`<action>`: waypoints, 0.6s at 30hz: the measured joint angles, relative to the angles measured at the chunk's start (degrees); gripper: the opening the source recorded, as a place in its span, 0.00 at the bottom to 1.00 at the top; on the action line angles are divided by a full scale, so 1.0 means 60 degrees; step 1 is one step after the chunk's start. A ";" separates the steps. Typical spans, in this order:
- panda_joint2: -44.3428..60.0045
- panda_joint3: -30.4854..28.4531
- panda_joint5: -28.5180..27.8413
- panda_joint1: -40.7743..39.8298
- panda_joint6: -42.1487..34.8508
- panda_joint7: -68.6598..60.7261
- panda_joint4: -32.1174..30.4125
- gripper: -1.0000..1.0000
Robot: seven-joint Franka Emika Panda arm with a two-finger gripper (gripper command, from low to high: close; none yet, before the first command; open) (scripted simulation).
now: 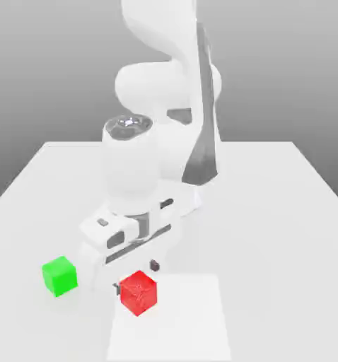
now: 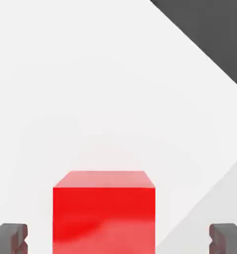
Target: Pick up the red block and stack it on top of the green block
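The red block (image 1: 138,292) sits on the white square (image 1: 285,226), near its back-left corner in the exterior view, with the green block (image 1: 59,276) apart from it toward the exterior view's left. I see my pincer (image 1: 135,277) low over the red block, its dark fingertips (image 2: 11,238) spread wide on either side without touching it.
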 joint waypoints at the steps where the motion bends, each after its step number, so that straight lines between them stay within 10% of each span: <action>1: 0.0200 0.0204 0.0232 -0.0148 0.0156 -0.0167 0.0025 0.50; 3: 0.0607 0.0689 0.0632 -0.0533 0.0480 -0.0449 0.0064 0.50; 4: 0.0719 0.0823 0.0741 -0.0640 0.0569 -0.0525 0.0074 0.00; 18: -0.0577 -0.0171 -0.0825 -0.0021 -0.0452 0.0601 -0.0087 0.00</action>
